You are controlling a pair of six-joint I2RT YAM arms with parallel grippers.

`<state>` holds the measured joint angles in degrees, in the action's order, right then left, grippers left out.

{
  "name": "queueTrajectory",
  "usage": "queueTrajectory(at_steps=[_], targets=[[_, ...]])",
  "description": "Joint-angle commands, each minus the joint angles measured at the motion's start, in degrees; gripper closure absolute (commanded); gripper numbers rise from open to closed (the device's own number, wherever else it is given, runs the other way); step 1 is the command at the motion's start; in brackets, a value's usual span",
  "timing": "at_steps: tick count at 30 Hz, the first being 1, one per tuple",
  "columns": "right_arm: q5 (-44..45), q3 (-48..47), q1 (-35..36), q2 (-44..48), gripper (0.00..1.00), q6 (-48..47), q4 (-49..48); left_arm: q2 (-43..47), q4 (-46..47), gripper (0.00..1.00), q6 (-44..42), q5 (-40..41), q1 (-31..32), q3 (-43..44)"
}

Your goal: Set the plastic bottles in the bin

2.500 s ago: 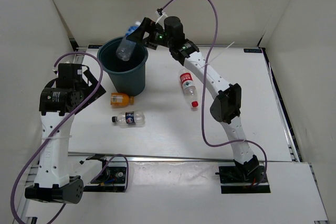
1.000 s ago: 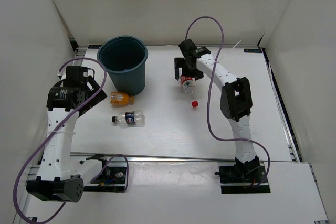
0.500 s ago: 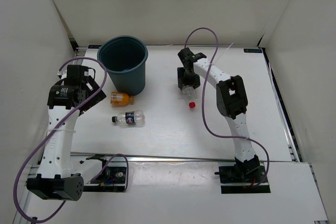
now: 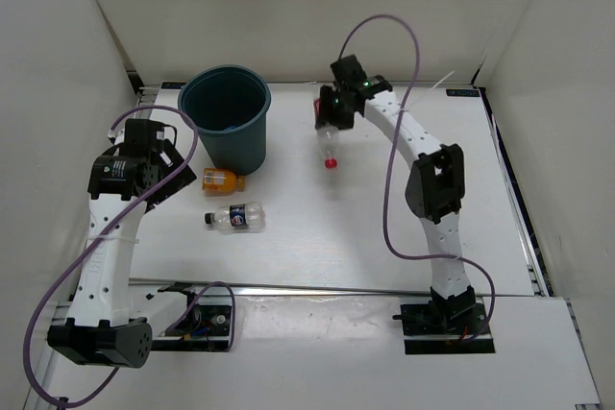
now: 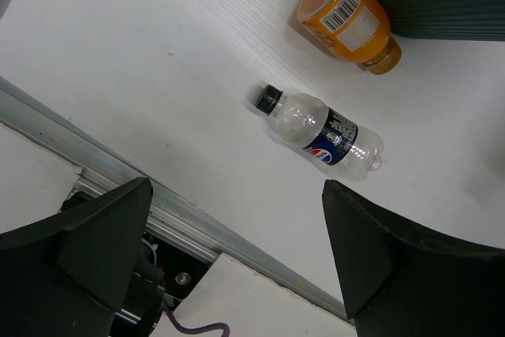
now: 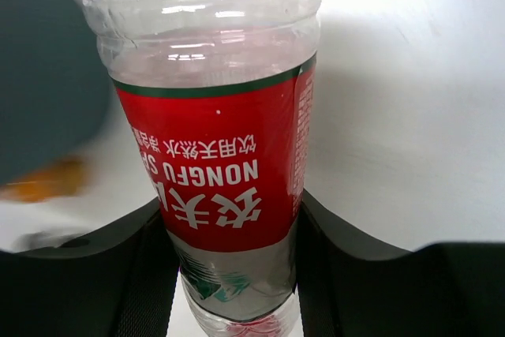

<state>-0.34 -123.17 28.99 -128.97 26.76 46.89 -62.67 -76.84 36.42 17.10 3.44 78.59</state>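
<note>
One extended arm (image 4: 407, 136), claw (image 4: 332, 120) around red-label bottle (image 6: 217, 147).

Right gripper (image 4: 332, 120) clamps red-label bottle (image 4: 329, 145) near bin (image 4: 233, 149).

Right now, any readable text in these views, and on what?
"NONGFU S", cut off, upside down: red-label bottle in the right gripper.
"农夫", large characters: same label.
Dark-label bottle: round logo, print too small.
Orange bottle: barcode, print too small.
</note>
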Motion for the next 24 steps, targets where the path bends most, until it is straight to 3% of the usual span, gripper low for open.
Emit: queueTrajectory(at_steps=[1,8,14,24], targets=[[-8.8,-9.43,0.62,10.66,0.64,4.78,-11.55,1.24,-0.42,0.0,-0.39,-1.01,0.51,-0.27],[-11.26,-15.25,2.99,14.79,0.66,13.13,-25.7,2.29,-0.42,0.0,-0.39,-1.02,1.74,-0.8],[-5.82,-19.2,7.74,13.48,0.69,14.45,-39.5,3.44,-2.26,0.0,-0.39,-2.33,2.27,-0.8],[-1.95,-21.23,14.86,3.55,0.69,5.24,-52.07,4.05,-2.26,0.0,-2.58,-5.94,4.55,0.51]])
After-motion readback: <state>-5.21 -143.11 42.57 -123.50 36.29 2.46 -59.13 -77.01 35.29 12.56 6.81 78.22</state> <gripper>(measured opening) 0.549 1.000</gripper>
